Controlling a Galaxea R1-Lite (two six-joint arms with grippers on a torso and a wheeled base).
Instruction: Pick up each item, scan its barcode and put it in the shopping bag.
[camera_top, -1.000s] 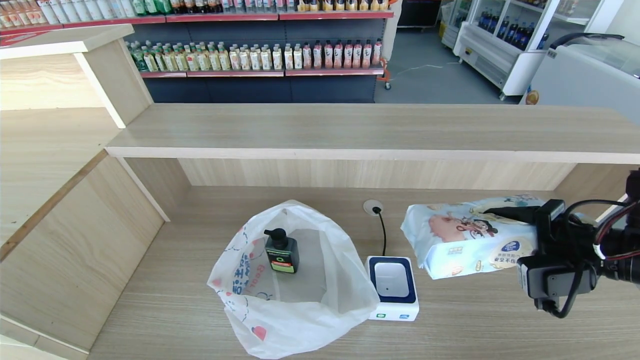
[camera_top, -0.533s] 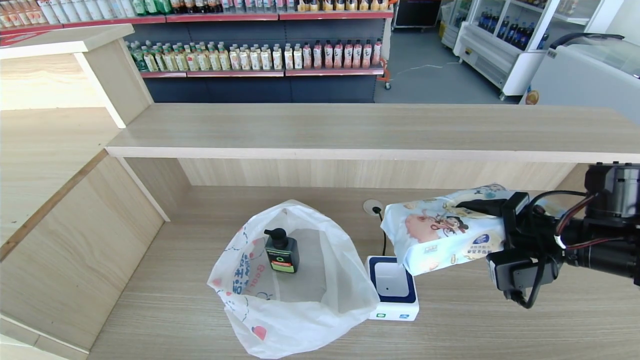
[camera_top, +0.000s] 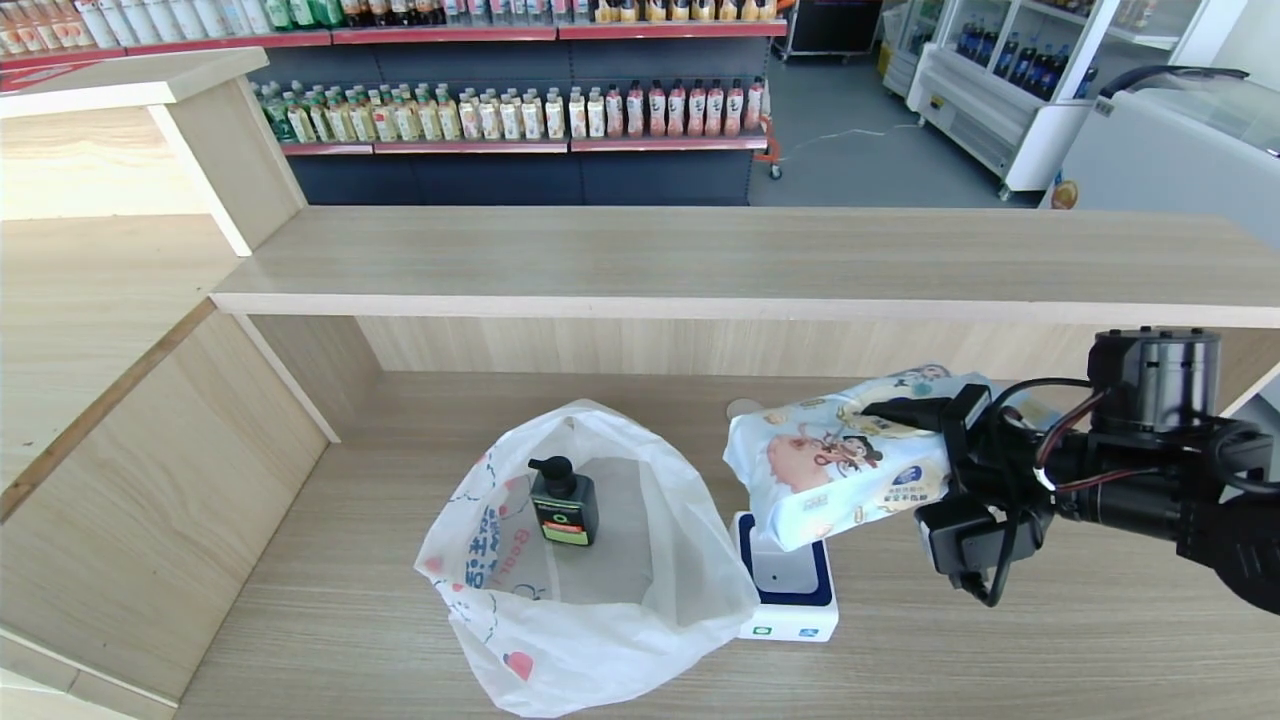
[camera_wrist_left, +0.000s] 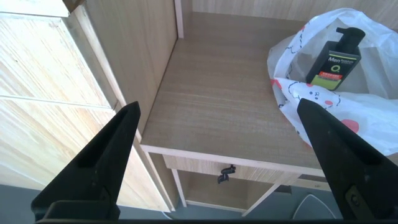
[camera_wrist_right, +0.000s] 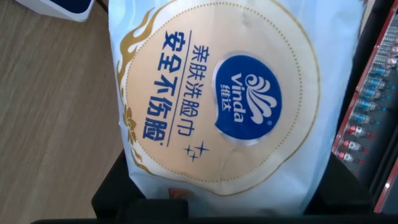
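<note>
Right gripper (camera_top: 915, 455) is clamping one end of the tissue pack (camera_top: 830, 465), jaws closed on the wrapper. The pack is hanging tilted above the barcode scanner (camera_top: 790, 598), covering the scanner's rear edge. The white shopping bag (camera_top: 600, 640) is lying open just beside the scanner on the robot's left, holding an upright pump bottle (camera_top: 563, 505). Left gripper (camera_wrist_left: 217, 109) is hovering with fingers spread wide, beyond the bag from the scanner.
</note>
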